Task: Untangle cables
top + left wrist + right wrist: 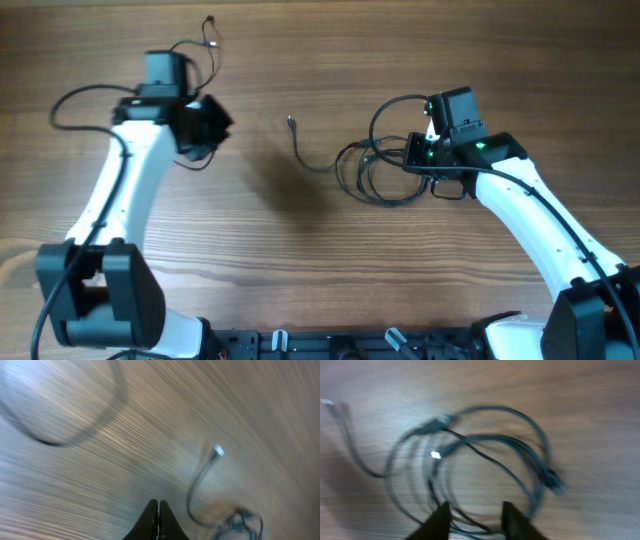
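Note:
A coil of thin dark cables (375, 172) lies right of centre, with one tail ending in a small plug (291, 121). My right gripper (418, 158) is at the coil's right edge. In the right wrist view its jaws (475, 512) are open, with strands of the coil (485, 440) running between the fingers. A separate thin cable (210, 30) lies at the far left by my left gripper (205, 125). In the blurred left wrist view those jaws (158, 507) are shut with nothing visible between them. The plug tail (218, 450) and the coil (240, 522) lie ahead to the right.
The table is bare wood (300, 260). Thick black robot cables (395, 105) loop off the left arm (70, 100) and above the right wrist. A blurred dark loop (75, 435) shows at the upper left of the left wrist view.

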You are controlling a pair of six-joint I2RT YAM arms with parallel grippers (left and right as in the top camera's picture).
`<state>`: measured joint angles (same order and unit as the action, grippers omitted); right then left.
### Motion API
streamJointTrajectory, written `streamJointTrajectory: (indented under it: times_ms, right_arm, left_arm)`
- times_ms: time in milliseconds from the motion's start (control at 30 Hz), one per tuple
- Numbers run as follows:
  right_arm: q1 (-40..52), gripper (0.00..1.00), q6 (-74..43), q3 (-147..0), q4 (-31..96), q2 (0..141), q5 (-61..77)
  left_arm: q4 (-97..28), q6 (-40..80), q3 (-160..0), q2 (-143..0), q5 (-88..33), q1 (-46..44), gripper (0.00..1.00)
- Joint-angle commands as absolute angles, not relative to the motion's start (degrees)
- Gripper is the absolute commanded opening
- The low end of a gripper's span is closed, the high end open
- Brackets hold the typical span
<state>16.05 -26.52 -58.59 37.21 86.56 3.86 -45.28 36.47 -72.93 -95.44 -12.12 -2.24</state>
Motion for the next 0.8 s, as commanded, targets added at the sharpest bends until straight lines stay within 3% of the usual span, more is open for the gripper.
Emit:
streamJointTrajectory:
  times_ms: [0,100,167,400,500,600,767]
  right_arm:
    - [16.03,0.34,-27.18,-58.48,40.36,86.96,-0.25]
    - [16.03,0.48,-27.09,-58.48,42.89,88.86,-1.37]
    - [16.03,0.49,-26.96,-58.43,44.10,91.13,-1.52]
    - [16.03,0.49,-26.96,-58.41,43.83,96.71,-1.50]
    - [16.03,0.48,-26.96,-58.43,43.16,97.43,-1.50]
    - [16.03,0.43,-26.94,-58.43,41.54,97.43,-1.52]
    - [16.03,0.37,-26.92,-58.41,40.32,97.43,-1.54]
  left_arm:
    - [-44.31,36.21,-73.14,-97.49,-13.50,-11.27,0.04]
    - [-41.45,36.21,-73.14,-99.50,-13.50,-18.55,0.07]
    - [-38.61,36.23,-73.14,-102.21,-13.54,-23.29,0.29]
    - [-31.53,36.21,-73.14,-107.66,-13.50,-30.46,0.38]
    - [-29.08,36.23,-73.14,-110.45,-13.50,-31.38,0.39]
    - [-27.77,36.21,-73.14,-112.36,-13.50,-31.40,0.27]
    - [-27.35,36.16,-73.14,-113.49,-13.52,-31.40,0.21]
